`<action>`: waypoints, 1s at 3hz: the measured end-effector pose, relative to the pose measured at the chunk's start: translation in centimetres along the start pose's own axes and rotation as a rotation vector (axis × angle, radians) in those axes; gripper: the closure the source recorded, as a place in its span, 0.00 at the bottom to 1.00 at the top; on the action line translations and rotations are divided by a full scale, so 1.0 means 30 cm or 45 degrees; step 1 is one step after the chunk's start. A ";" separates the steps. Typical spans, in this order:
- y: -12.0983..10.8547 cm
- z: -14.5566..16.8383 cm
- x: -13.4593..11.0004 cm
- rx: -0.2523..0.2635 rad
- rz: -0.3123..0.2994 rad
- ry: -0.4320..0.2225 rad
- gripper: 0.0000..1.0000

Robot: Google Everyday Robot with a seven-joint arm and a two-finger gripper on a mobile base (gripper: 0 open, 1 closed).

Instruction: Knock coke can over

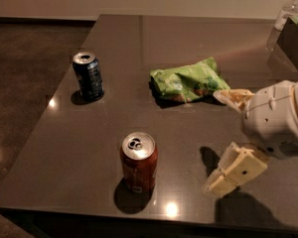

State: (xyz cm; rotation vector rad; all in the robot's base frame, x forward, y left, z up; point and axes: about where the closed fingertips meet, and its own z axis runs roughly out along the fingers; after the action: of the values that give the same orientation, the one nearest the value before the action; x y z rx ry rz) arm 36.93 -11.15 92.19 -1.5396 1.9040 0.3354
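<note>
The coke can (138,163) is red-orange with a silver top and pull-tab. It stands upright near the front edge of the dark table (79,148). My gripper (213,143) comes in from the right, low over the table and a short way right of the can, not touching it. It is open, with one pale finger (233,98) near the green bag and the other finger (234,171) nearer the front edge. Nothing is between them.
A dark blue can (88,76) stands upright at the left. A crumpled green snack bag (188,80) lies in the middle. A clear bottle (288,9) and a dark box (295,41) sit at the far right corner.
</note>
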 end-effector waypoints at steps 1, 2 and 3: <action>0.063 0.055 -0.062 0.014 0.004 -0.105 0.00; 0.120 0.134 -0.112 -0.010 0.019 -0.179 0.00; 0.161 0.190 -0.156 -0.036 0.022 -0.242 0.00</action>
State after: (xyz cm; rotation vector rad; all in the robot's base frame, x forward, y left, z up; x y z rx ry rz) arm 34.69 -2.96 89.88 -1.4547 1.7720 0.5001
